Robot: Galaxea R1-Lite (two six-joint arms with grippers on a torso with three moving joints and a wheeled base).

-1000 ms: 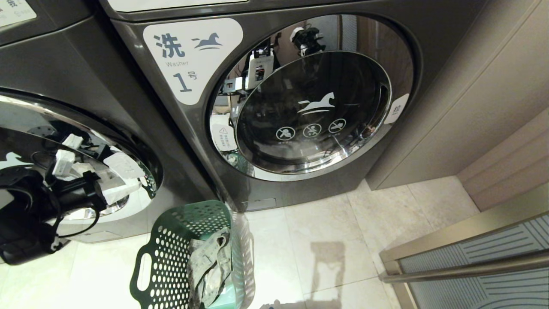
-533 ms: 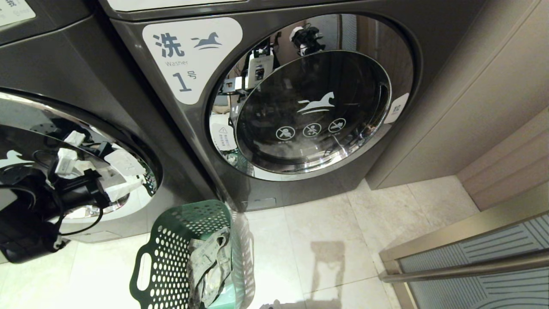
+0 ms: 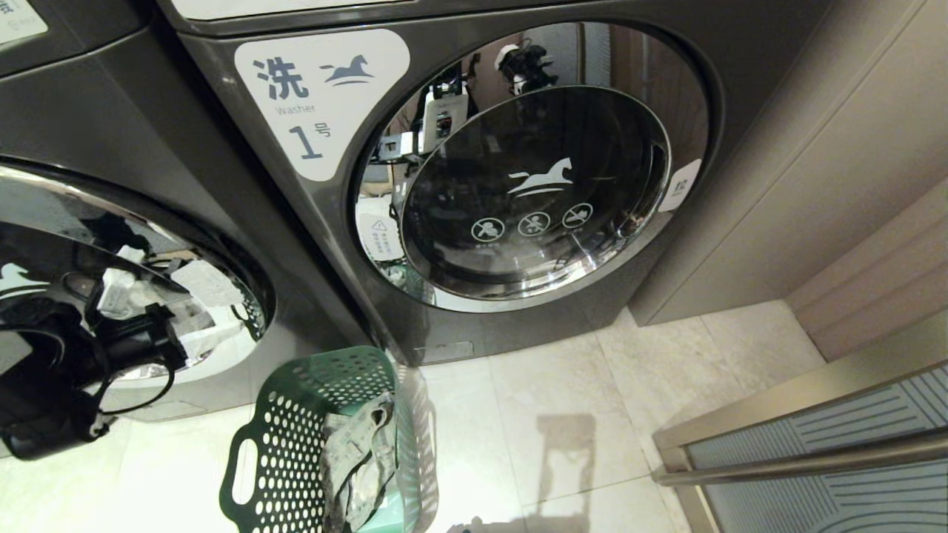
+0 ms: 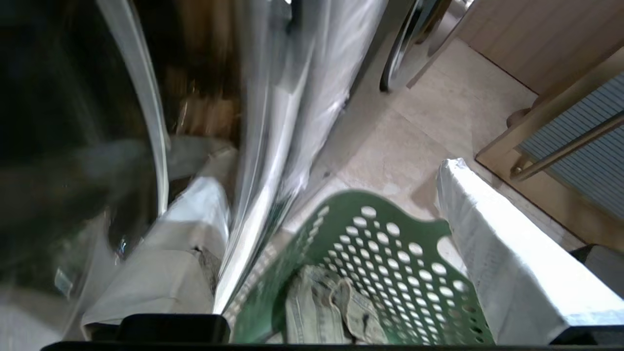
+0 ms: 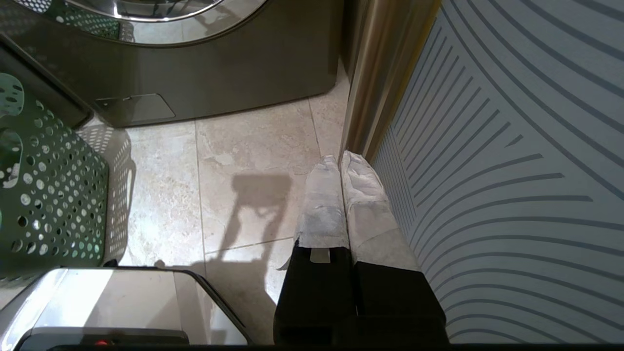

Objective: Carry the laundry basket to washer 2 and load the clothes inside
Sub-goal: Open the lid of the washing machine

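The small bundle of grey-beige patterned clothes [image 3: 363,463] lies in the dark green perforated plastic laundry basket [image 3: 289,444] on the floor; soft and light, best pinched at its raised top fold. The left gripper [image 4: 336,234] hangs above, jaws wide, empty; the right gripper [image 5: 341,168] is parked, closed

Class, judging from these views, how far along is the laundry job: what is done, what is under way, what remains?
Done: the basket stands on the floor before the washers. Under way: the left gripper, open, hangs over it by the left washer's door, holding nothing. Left: the clothes lie in the basket, none loaded. The right gripper is shut, parked aside.
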